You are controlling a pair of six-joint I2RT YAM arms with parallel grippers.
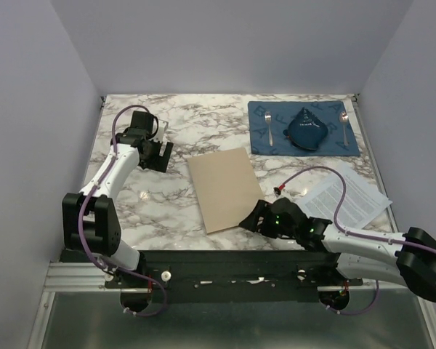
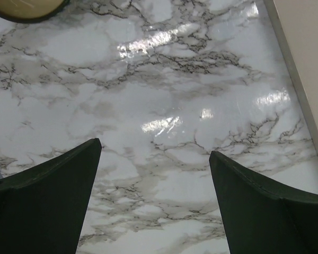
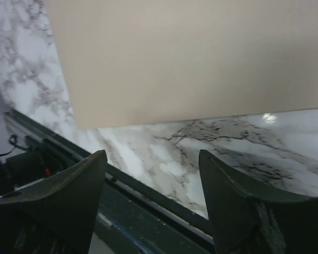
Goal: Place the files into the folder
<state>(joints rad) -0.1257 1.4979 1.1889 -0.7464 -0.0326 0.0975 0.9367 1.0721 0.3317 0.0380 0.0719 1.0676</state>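
Observation:
The tan folder lies closed and flat in the middle of the marble table. In the right wrist view the folder fills the top. The files, white printed sheets, lie to the right of it, partly under the right arm. My right gripper hangs by the folder's near right corner. Its jaws are open, with only marble and the table's edge between them. My left gripper is to the left of the folder. It is open over bare marble. The folder's edge shows at the right.
A blue placemat lies at the back right with a spoon, another utensil and a dark blue folded cloth on it. A black rail runs along the table's near edge. Walls close in on three sides.

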